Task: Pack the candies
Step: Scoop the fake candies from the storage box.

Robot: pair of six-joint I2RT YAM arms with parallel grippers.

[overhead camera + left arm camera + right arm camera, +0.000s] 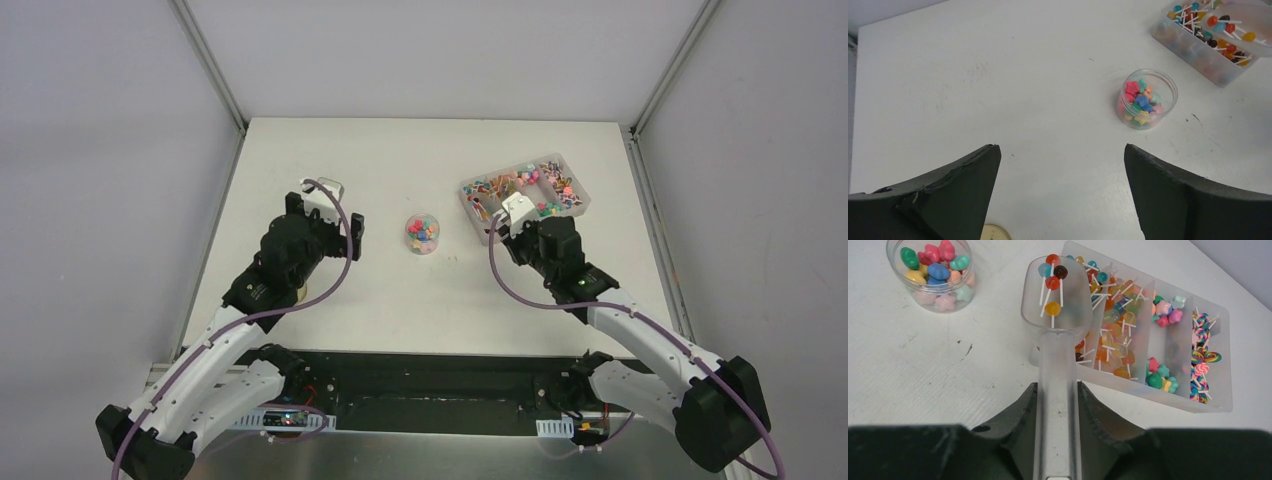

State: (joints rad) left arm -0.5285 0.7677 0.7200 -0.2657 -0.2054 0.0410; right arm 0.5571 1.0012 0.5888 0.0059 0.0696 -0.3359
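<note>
The candies lie in three places. Some are in a small clear jar (423,233), also in the left wrist view (1146,99) and the right wrist view (930,272). Many fill a clear divided tray (583,200) (1158,392). Several tiny lollipops (1052,277) sit in the bowl of a clear plastic scoop (1055,340). My right gripper (1057,385) is shut on the scoop's handle and holds the bowl level at the tray's left end, to the right of the jar. My left gripper (1062,150) is open and empty, over the table left of the jar.
A round wooden disc lid (994,233) lies on the table just under my left gripper. The tray stands at the back right of the white table (400,290). Grey walls close the table in at the left, right and back.
</note>
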